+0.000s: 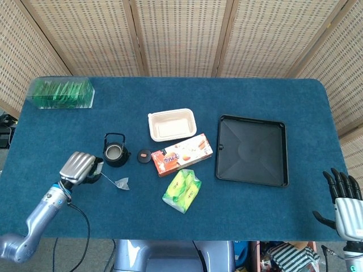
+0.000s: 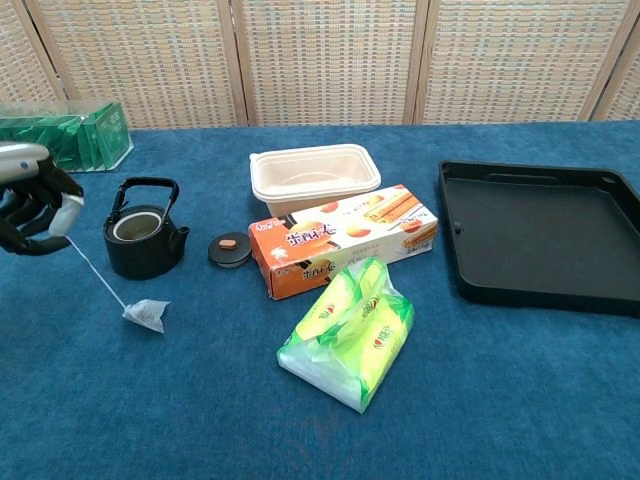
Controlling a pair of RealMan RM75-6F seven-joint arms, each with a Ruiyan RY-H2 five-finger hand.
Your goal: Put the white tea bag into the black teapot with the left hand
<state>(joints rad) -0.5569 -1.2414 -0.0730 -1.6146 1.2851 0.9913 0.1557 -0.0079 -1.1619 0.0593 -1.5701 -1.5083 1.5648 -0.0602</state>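
The white tea bag [image 2: 146, 314] [image 1: 121, 183] hangs on a taut string that slants up to my left hand [image 2: 32, 200] [image 1: 77, 167], which pinches the string's tag. The bag is at or just above the blue cloth; I cannot tell whether it touches. The black teapot [image 2: 144, 239] [image 1: 115, 152] stands lidless just right of that hand, its handle upright. Its round lid [image 2: 230, 249] [image 1: 144, 156] lies on the cloth to the pot's right. My right hand [image 1: 342, 201] rests at the lower right edge of the head view, fingers apart and empty.
A white food container [image 2: 315, 174], an orange biscuit box [image 2: 342, 238] and a green tissue pack [image 2: 352, 332] lie in the middle. The black tray [image 2: 540, 232] sits to the right. A clear box of green tea packets [image 2: 63, 138] stands at the far left.
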